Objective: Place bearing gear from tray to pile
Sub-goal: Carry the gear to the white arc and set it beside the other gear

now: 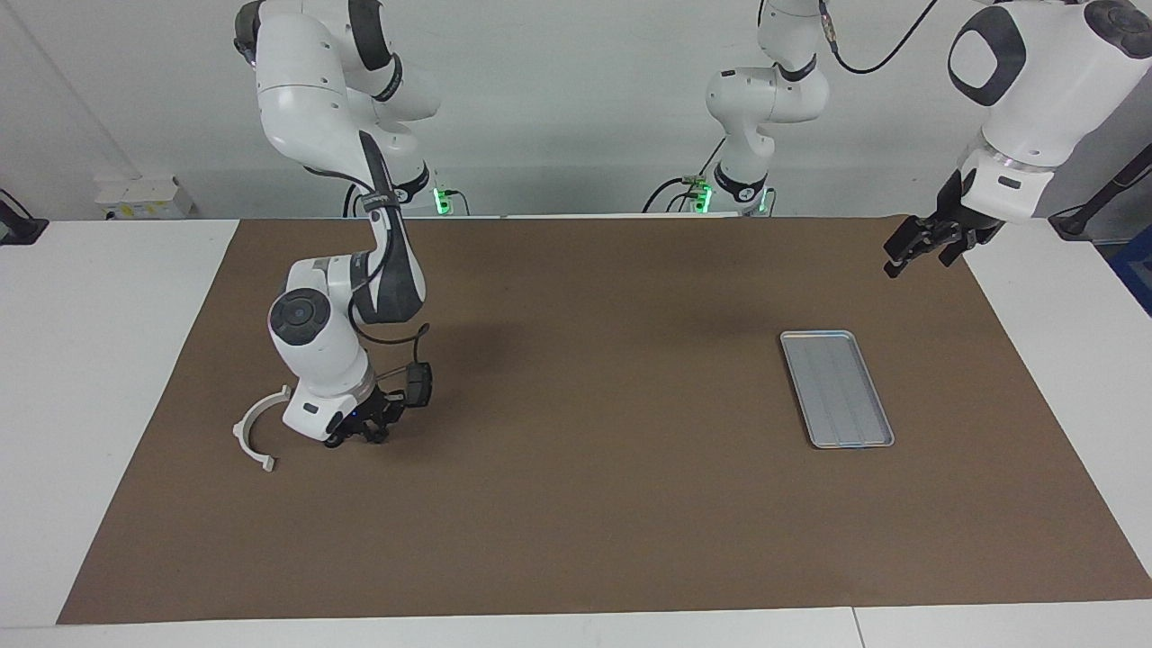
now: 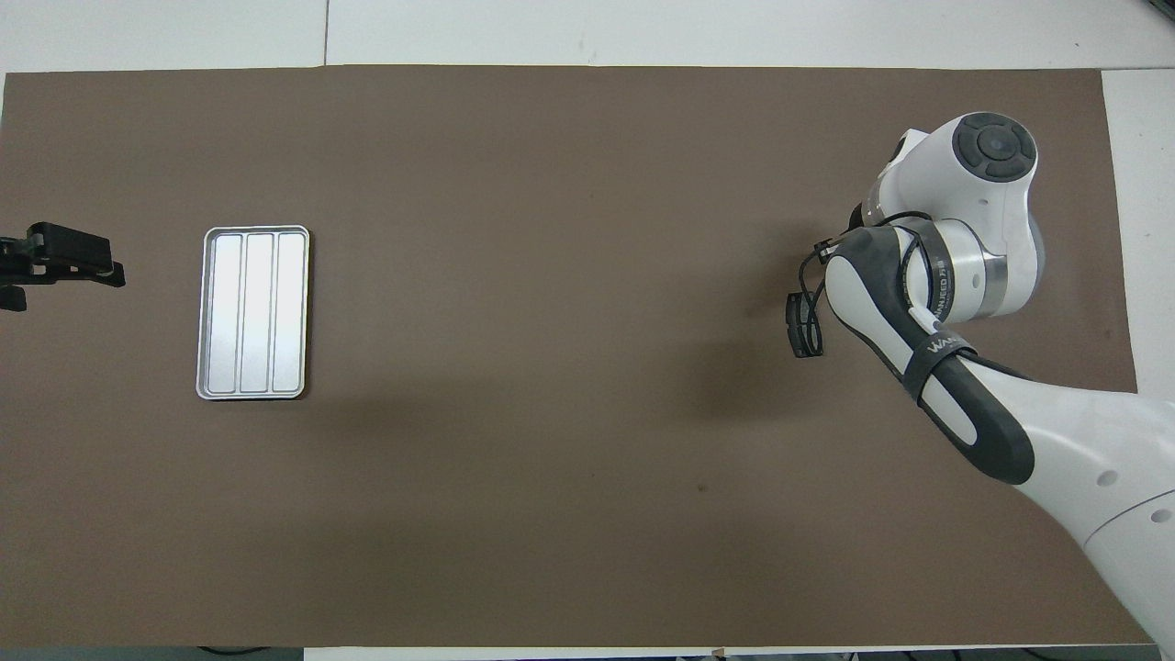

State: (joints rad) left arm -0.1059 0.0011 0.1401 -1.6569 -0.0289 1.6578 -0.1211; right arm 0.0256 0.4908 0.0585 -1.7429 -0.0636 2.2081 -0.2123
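The silver-grey ridged tray [image 1: 837, 389] lies on the brown mat toward the left arm's end, and nothing lies in it; it also shows in the overhead view [image 2: 252, 312]. No bearing gear shows in either view. My right gripper [image 1: 360, 435] is down at the mat toward the right arm's end, right beside the white half-ring bracket [image 1: 253, 436] of the pile. The dark grey pieces of the pile are hidden. In the overhead view the right arm's wrist [image 2: 964, 229] covers its gripper and the pile. My left gripper [image 1: 903, 256] [image 2: 69, 255] waits raised over the mat's edge, beside the tray.
The brown mat [image 1: 576, 504] covers most of the white table. A small white box [image 1: 144, 196] sits at the table's corner near the right arm's base.
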